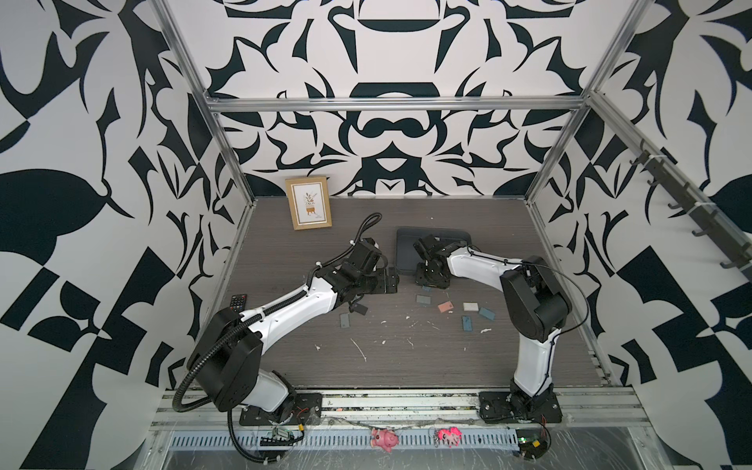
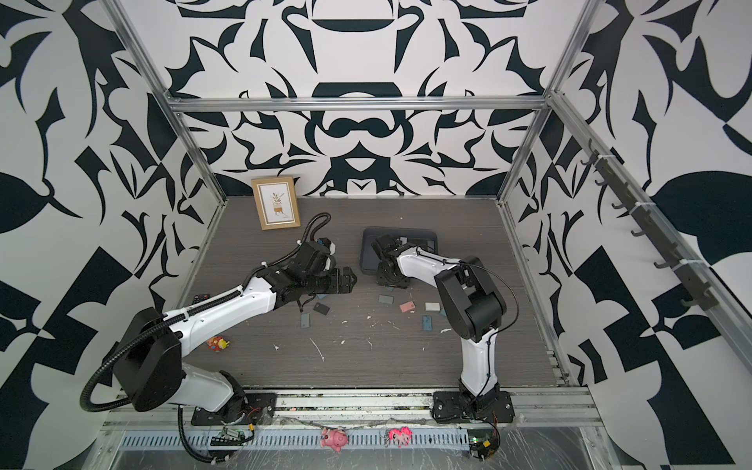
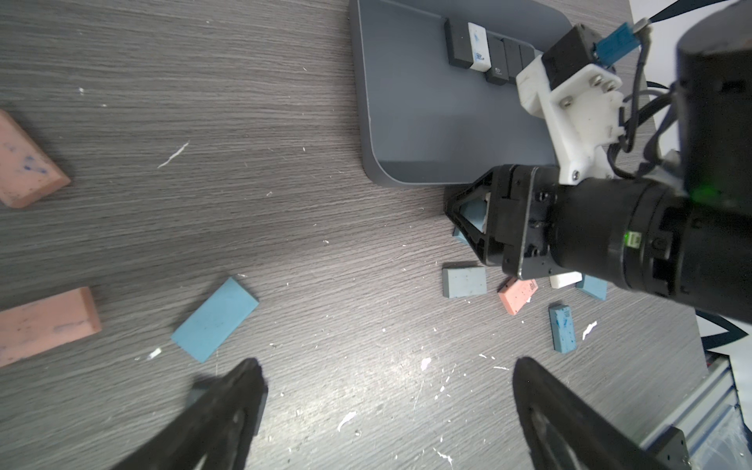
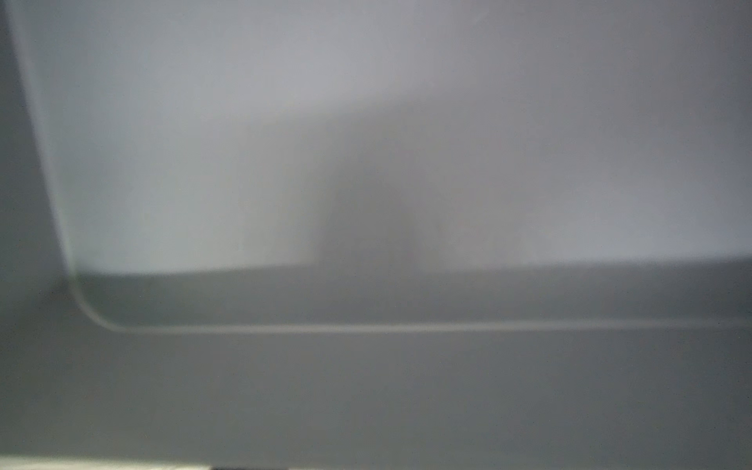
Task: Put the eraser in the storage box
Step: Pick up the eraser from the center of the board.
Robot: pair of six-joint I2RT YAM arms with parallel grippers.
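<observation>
The dark slate-grey storage box [image 1: 407, 254] [image 2: 368, 256] [image 3: 427, 122] lies at mid-back of the table and holds a row of dark erasers and a white one [image 3: 478, 47]. My right gripper [image 1: 430, 283] [image 2: 390, 281] [image 3: 460, 221] points straight down just in front of the box. A light blue eraser [image 3: 474, 211] shows between its fingers on the table, but the grip itself is hidden. The right wrist view shows only the blurred box rim [image 4: 407, 327]. My left gripper [image 1: 390, 280] [image 3: 386, 378] hovers open to the left, with nothing between its fingers.
Loose erasers lie ahead of the box: grey-blue [image 1: 423, 300], pink [image 1: 445, 306], white [image 1: 471, 306], blue [image 1: 466, 323], and a blue one [image 3: 215, 319] near the left fingers. A picture frame [image 1: 308, 203] leans at the back left. A remote [image 1: 238, 302] lies by the left arm.
</observation>
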